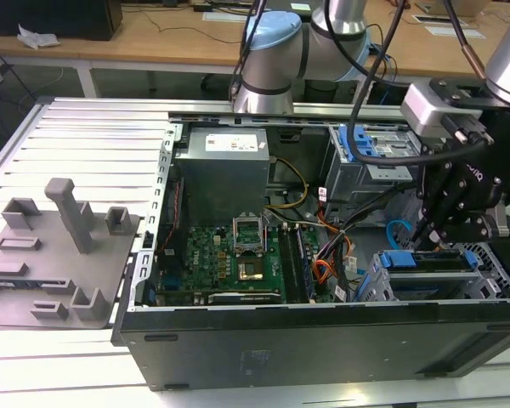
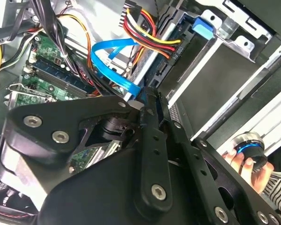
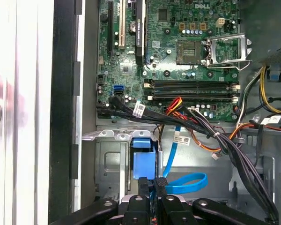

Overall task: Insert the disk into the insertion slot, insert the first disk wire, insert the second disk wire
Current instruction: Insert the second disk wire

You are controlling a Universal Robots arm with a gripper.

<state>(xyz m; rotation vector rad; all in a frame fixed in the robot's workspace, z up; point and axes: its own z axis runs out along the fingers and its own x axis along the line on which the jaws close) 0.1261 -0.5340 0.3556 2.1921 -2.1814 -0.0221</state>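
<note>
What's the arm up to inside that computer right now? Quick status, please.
Gripper down in the case by the drive cage, fingers close together. Disk seated in the insertion slot. Second disk wire looped just beside the fingertips. Orange-black wire bundle crowds nearby.

exterior view overlooks the open computer case [image 1: 323, 255]; wrist views seemingly close inside.

The tool [image 2: 147, 96] hides where the second disk wire [image 2: 113, 61] ends.

light-blue second disk wire [image 3: 186, 183] | green motherboard [image 3: 178, 47] | black claw [image 3: 152, 185]
</note>
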